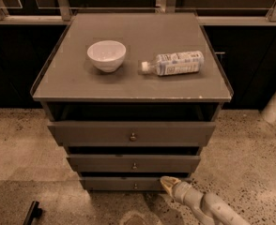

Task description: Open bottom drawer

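Gripper: hovers at the bottom drawer front's right end, right of its knob; clenched. Extends from an arm slanting down-right of the drawer.

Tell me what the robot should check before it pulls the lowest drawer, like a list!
1. The bottom drawer is in view: ok.
2. Its knob is uncovered: ok.
3. The claw is on the knob: not ok, it sits to the knob's right, by the drawer front.
4. The claw touches the drawer front: cannot tell.
5. The bowl and bottle rest back from the top's front edge: ok.
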You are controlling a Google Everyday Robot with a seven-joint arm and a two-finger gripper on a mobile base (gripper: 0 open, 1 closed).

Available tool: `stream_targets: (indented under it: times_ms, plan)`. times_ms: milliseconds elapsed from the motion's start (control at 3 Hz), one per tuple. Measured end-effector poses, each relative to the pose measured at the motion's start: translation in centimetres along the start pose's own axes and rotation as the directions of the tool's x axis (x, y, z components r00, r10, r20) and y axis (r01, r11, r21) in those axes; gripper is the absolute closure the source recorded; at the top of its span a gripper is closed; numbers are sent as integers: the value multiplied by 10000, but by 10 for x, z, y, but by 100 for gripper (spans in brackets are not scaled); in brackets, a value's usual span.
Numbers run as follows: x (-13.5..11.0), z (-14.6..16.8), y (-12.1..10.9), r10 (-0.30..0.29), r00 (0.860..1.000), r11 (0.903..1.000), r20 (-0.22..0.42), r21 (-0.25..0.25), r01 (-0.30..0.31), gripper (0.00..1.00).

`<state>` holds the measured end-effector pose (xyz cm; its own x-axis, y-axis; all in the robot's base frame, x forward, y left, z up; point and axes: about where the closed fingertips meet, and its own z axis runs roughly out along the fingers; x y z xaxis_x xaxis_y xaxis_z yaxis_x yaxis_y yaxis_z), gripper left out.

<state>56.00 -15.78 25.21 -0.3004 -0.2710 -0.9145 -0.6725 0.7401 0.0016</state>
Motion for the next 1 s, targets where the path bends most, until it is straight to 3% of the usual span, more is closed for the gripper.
stream_targets:
  times_ms: [1000]
  plan:
    - [10, 32, -44, -618, 9980, 9929, -157, 1011, 631, 100]
